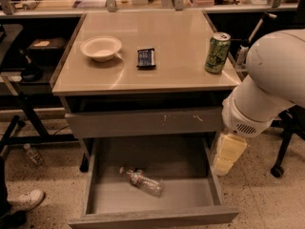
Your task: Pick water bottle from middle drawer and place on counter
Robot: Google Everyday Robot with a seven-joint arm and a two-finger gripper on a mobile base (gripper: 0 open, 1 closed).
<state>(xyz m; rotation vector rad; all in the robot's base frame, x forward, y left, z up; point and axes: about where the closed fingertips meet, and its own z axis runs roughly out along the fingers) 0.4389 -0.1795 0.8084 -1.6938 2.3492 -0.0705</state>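
Note:
The water bottle (142,180) lies on its side inside the open middle drawer (152,217), left of centre, cap toward the back left. The counter (167,73) is the beige top above it. My gripper (224,165) hangs from the big white arm (267,85) at the right. It points down just outside the drawer's right wall, level with the drawer's top edge, well right of the bottle. Nothing shows in it.
On the counter stand a white bowl (101,48), a dark packet (146,57) and a green can (217,52). A shut drawer front with pale scratches (143,122) sits above the open drawer. A person's shoe (23,202) and a spare bottle (32,154) are on the floor at left, with a chair base (281,159) at right.

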